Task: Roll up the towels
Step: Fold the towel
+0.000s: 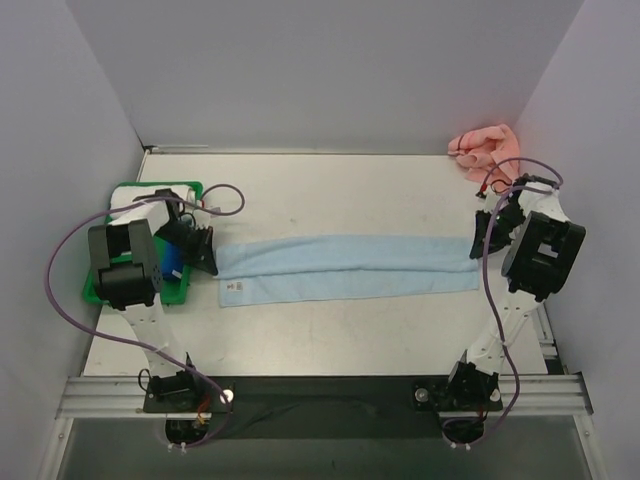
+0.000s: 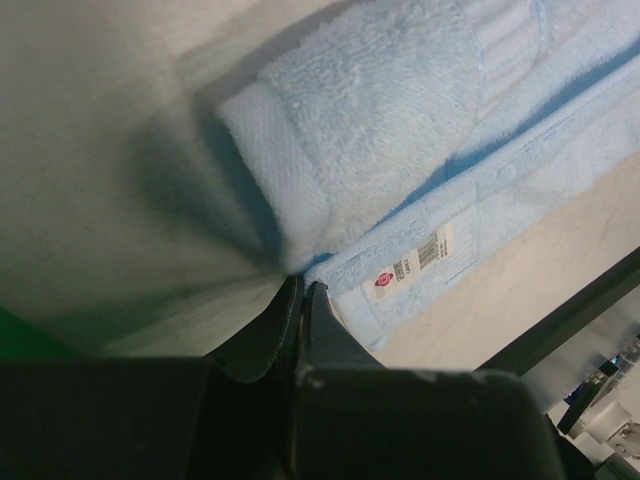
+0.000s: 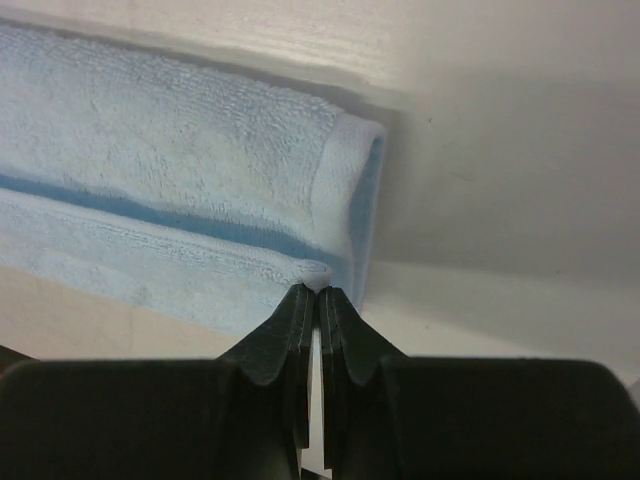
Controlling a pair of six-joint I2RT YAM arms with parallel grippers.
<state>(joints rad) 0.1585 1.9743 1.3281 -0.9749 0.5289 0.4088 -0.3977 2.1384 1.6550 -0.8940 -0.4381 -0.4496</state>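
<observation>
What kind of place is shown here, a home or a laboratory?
Most likely a laboratory robot cell: plain grey walls enclose a white table, with an aluminium rail at its near edge.

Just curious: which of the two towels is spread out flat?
The blue towel, a long strip in the middle; the pink towel lies bunched in the far right corner.

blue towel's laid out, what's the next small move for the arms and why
Probably keep both grippers shut and move the held edge a little further. The blue towel lies flat as a long folded strip. The left gripper and right gripper each look shut on an end corner, so rolling from one end likely can't start until they finish the fold.
</observation>
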